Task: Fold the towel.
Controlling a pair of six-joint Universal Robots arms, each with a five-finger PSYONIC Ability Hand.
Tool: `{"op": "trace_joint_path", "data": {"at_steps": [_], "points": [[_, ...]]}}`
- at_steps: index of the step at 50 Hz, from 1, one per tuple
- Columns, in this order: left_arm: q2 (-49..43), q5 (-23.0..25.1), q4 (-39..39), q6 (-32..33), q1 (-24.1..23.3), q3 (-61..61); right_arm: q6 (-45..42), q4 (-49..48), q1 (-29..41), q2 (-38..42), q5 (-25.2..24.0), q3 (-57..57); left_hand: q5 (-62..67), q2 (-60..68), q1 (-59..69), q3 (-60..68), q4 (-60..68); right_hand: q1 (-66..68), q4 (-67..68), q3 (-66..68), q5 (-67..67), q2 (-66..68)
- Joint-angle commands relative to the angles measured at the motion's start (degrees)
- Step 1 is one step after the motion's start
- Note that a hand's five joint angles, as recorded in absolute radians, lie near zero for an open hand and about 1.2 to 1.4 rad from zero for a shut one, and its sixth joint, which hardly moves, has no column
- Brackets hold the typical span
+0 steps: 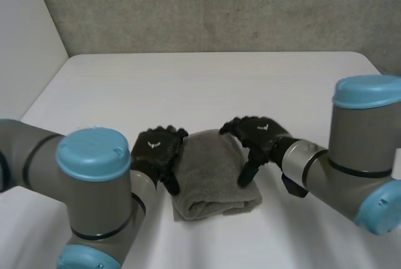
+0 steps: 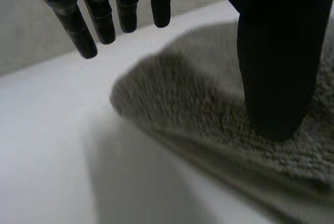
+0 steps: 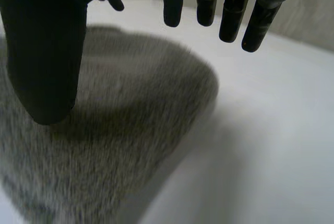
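A grey towel (image 1: 213,172) lies folded into a thick small bundle near the table's front edge, between my two hands. My left hand (image 1: 156,150) sits at the towel's left edge. In the left wrist view its thumb (image 2: 271,57) rests on the towel (image 2: 198,109), and its fingers (image 2: 78,31) hang straight over bare table just past the towel's corner. My right hand (image 1: 257,134) is at the towel's right edge. Its thumb (image 3: 47,51) points down at the towel (image 3: 135,109) and its fingers (image 3: 235,15) stay straight above the far edge. Neither hand grips the cloth.
The white table (image 1: 207,81) stretches bare behind the towel to a grey back wall (image 1: 219,5). A pale side wall (image 1: 25,31) stands at the left. Both arms reach in from the near side, close to the towel.
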Motion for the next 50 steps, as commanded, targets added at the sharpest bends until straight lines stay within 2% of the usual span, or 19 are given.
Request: {"op": "trace_joint_path", "data": {"at_steps": [1, 8, 15, 17, 18, 20, 21, 22, 23, 25, 27, 28, 29, 31, 37, 50], "points": [[-2.7, 0.1, 0.4, 0.7, 0.0, -1.6, -4.9, 0.4, 0.4, 6.6, -0.3, -2.1, 1.8, 1.8, 1.8, 1.8, 1.7, -2.2, -3.5, -2.3, -3.6, -3.5], [-2.5, 0.0, 1.2, 1.7, 0.0, -0.6, -10.8, -1.6, 0.8, 6.2, 0.6, -3.1, 1.8, 1.8, 1.8, 1.8, 1.7, -2.2, -3.5, -2.3, -3.6, -3.5], [4.9, 0.3, 0.3, 3.2, 0.4, 6.0, -8.7, -3.5, 1.0, -2.2, 2.7, -5.6, 1.8, 1.8, 1.8, 1.8, 1.7, -2.2, -3.5, -2.3, -3.6, -3.5], [9.7, 0.4, -2.2, 3.3, 2.2, 10.0, -5.0, -3.9, 0.5, -7.2, 5.7, -7.3, 1.8, 1.8, 1.8, 1.8, 1.7, -2.2, -3.5, -2.3, -3.6, -3.5], [9.7, 0.4, -2.2, 3.3, 2.3, 10.0, -5.0, -3.9, 0.5, -7.3, 5.7, -7.3, 1.8, 1.8, 1.8, 1.8, 1.7, -2.2, -3.5, -2.3, -3.6, -3.5], [11.8, 0.4, -4.8, 3.3, 3.9, 12.7, -3.5, -2.8, 0.2, -11.6, 10.2, -10.7, 1.6, 1.6, 1.6, 1.6, 1.6, -2.2, -3.5, -2.3, -3.6, -3.5], [13.6, 0.5, -8.1, 3.0, 5.9, 15.3, -3.5, -2.8, 0.2, -11.7, 10.3, -10.8, 1.4, 1.4, 1.5, 1.4, 1.4, -2.2, -3.5, -2.3, -3.6, -3.5], [14.9, 0.8, -11.7, 2.8, 7.5, 17.8, -3.8, -0.4, -0.1, -13.4, 12.8, -12.8, 1.3, 1.2, 1.3, 1.3, 1.2, -2.2, -3.5, -2.3, -3.6, -3.5], [14.9, 0.8, -11.8, 2.8, 7.5, 17.9, -3.8, -0.4, -0.1, -13.4, 12.8, -12.9, 1.3, 1.2, 1.3, 1.3, 1.2, -2.2, -3.5, -2.3, -3.6, -3.5], [17.0, 2.5, -19.3, 2.3, 9.5, 23.3, -4.1, 4.9, -1.0, -16.2, 16.7, -15.5, -2.6, -2.6, -2.5, -2.6, -2.6, -2.2, -3.5, -2.3, -3.6, -3.5], [17.0, 2.6, -19.3, 2.3, 9.5, 23.3, -3.9, 6.2, -1.6, -17.0, 17.9, -16.3, -2.6, -2.6, -2.6, -2.6, -2.6, -2.2, -3.5, -2.3, -3.6, -3.5], [18.5, 4.5, -23.0, 1.5, 10.4, 25.5, -3.7, 6.5, -2.4, -17.5, 18.4, -16.3, -3.7, -3.7, -3.6, -3.7, -3.7, -2.2, -3.5, -2.3, -3.6, -3.5], [20.6, 6.6, -26.3, -0.3, 11.6, 26.3, -3.7, 6.5, -2.4, -17.5, 18.4, -16.3, -3.7, -3.7, -3.6, -3.7, -3.7, -2.2, -3.5, -2.3, -3.6, -3.5], [21.9, 8.0, -27.9, -1.7, 12.9, 26.2, -3.6, 6.5, -3.3, -18.6, 18.9, -16.0, -3.7, -3.7, -3.6, -3.7, -3.7, -2.2, -3.5, -2.3, -3.6, -3.5], [24.9, 12.7, -28.3, -6.2, 15.6, 24.3, -3.6, 6.9, -3.5, -21.3, 19.3, -15.3, -3.7, -3.7, -3.6, -3.7, -3.7, -2.2, -3.5, -2.3, -3.6, -3.5], [26.3, 13.0, -25.9, -6.2, 16.1, 20.8, -4.2, 6.4, -2.8, -25.8, 18.8, -12.6, -3.7, -3.7, -3.6, -3.7, -3.7, -2.2, -3.5, -2.3, -3.6, -3.5]]}}
